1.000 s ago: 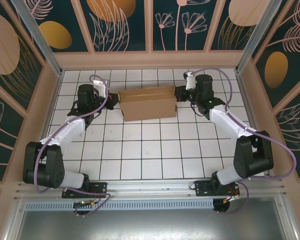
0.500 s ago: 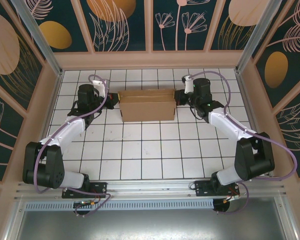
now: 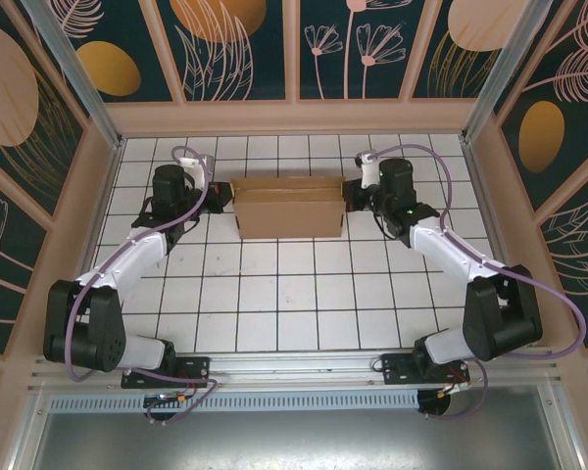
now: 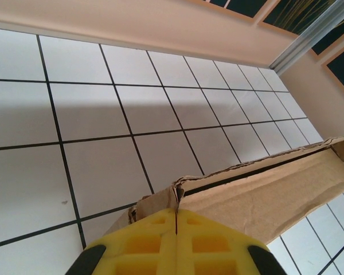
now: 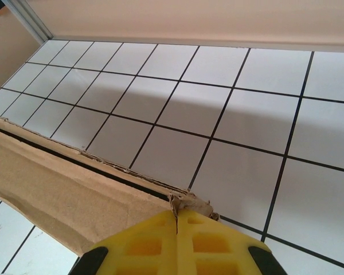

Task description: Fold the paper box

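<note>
**Both arms pressed to the ends of a nearly shaped box**

The paper box (image 3: 289,208) lies on the far half of the white tiled desk (image 3: 274,304), its long side running left to right. It looks largely formed: a shallow brown block with a broad panel facing the arm bases.

The left arm (image 3: 142,245) reaches to the left end of the box and the right arm (image 3: 441,240) to its right end, so the box sits squarely between them. In the left wrist view the yellow left fingers (image 4: 143,243) are pressed together, with only a thin seam between them, and a frayed cardboard corner sits right at their tips. The right fingers (image 5: 212,243) are likewise together, meeting the opposite corner. I cannot tell whether a thin edge of card is pinched in either seam or the tips merely butt against it.

Both wrist views show a dark slit running along the top edge of the box, between two layers of card. That suggests a late step: squaring the ends or seating a flap that is not fully down.

The next move likely calls for even pressure from both ends at once. A one-sided push could slide or skew the light box.
</note>
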You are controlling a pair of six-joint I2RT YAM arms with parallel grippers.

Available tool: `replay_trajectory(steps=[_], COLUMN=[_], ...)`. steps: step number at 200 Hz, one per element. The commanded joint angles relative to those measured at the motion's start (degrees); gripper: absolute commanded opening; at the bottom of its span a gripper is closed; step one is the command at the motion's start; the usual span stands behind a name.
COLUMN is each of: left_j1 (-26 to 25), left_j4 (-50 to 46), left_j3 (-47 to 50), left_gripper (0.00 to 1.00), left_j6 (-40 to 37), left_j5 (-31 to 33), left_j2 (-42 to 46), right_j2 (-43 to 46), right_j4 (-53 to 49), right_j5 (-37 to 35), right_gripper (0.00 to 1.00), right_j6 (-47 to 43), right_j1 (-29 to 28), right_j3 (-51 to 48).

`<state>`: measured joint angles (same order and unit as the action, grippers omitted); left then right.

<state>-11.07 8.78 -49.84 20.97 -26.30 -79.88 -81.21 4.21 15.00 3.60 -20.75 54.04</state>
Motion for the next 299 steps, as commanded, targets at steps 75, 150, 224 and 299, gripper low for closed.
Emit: replay_trajectory(steps=[75, 150, 224, 299], left_j1=[-0.47, -0.48, -0.52, -0.60], left_j4=[5.49, 11.97, 11.22, 14.59], left_j3=[5.25, 11.12, 8.45, 16.06], left_gripper=[0.00, 0.00, 0.00, 0.00], left_j6=[8.53, 12.70, 14.42, 15.14], left_j5=[0.87, 0.92, 0.63, 1.70], left_j2=[-0.36, 0.78, 3.01, 1.73], right_j2=[0.35, 0.70, 0.58, 0.79], right_j4=[0.36, -0.19, -0.29, -0.23], right_j5=[0.27, 0.11, 0.29, 0.38], right_gripper=[0.00, 0.00, 0.00, 0.00], right_j6=[0.71, 0.10, 0.45, 0.61], right_j1=[-1.40, -1.48, -1.84, -2.01], right_j3=[-1.32, -1.72, -1.72, -2.54])
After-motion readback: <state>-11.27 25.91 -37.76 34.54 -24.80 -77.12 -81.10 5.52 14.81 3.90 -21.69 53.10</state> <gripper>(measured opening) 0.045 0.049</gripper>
